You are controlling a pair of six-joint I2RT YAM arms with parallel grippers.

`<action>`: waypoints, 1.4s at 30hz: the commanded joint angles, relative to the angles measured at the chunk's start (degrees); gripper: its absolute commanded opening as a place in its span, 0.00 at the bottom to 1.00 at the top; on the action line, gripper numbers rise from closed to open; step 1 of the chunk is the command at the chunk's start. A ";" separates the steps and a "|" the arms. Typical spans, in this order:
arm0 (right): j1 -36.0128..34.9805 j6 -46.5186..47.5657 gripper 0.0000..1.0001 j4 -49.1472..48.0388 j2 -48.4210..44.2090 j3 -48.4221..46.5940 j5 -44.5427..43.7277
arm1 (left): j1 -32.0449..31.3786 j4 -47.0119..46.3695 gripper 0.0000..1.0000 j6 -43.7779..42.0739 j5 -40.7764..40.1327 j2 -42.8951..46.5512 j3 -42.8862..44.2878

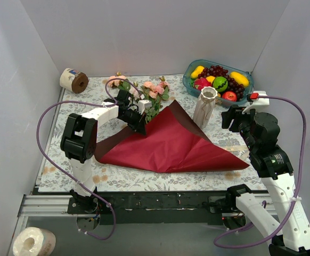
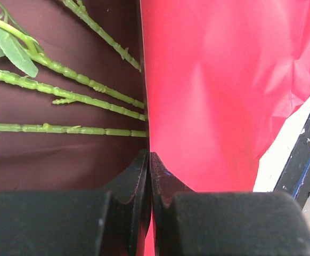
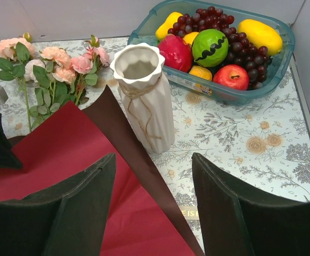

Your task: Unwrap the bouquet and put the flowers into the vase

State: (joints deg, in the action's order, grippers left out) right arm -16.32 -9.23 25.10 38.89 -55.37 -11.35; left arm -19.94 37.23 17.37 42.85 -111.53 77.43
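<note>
Little writing can be read. A short strip of gold print (image 3: 189,213) sits by the paper's edge just ahead of the right tool (image 3: 154,155), too small to make out. The paper roll (image 1: 73,80), well beyond the left tool (image 1: 139,127) and off to its left, carries a coloured label that is also illegible.

The blue bowl (image 3: 289,48) stands ahead of the right tool. It holds dark grapes (image 3: 213,21), yellow fruit (image 3: 259,33), a green fruit (image 3: 210,47), a red apple (image 3: 230,76) and a pinkish-red fruit (image 3: 174,50). The vase (image 3: 144,106) stands upright straight ahead of the right tool, near it, with twine tied at its neck. As far as its mouth shows, nothing is inside it.

The left tool's fingers (image 2: 133,181) are pressed together, clamped on the edge of the wrapping paper (image 1: 165,141). The bright red side lies to their right and the dark inner side to their left. The paper is folded over the flower stems, its red side up.

The flowers (image 3: 64,66) lie just beyond the left tool, blooms away from it. Their green stems (image 2: 64,96) rest on the dark side of the paper and reach the fold just ahead of the fingertips.

The right tool's fingers stand apart, holding nothing, over the paper's edge and the table.
</note>
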 commanded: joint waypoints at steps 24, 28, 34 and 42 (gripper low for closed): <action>-0.30 0.53 0.66 -3.13 0.57 -5.18 9.50 | -14.16 33.41 0.00 -44.68 13.93 44.72 -12.82; -0.38 1.15 0.67 -3.22 0.30 -4.31 13.55 | -14.16 37.64 0.00 -48.64 12.26 48.06 -15.55; -0.47 1.50 0.67 -4.01 1.53 -3.34 16.89 | -14.24 38.80 0.29 -53.14 10.94 55.00 -18.71; -0.47 1.94 0.67 -3.92 1.45 -1.67 17.33 | -14.24 36.59 0.98 -48.91 8.04 68.18 -21.70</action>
State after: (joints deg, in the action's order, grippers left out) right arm -16.53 -8.51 23.75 41.12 -57.60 4.62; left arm -34.13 73.63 -31.11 52.01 -48.29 56.88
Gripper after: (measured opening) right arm 0.675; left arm 0.975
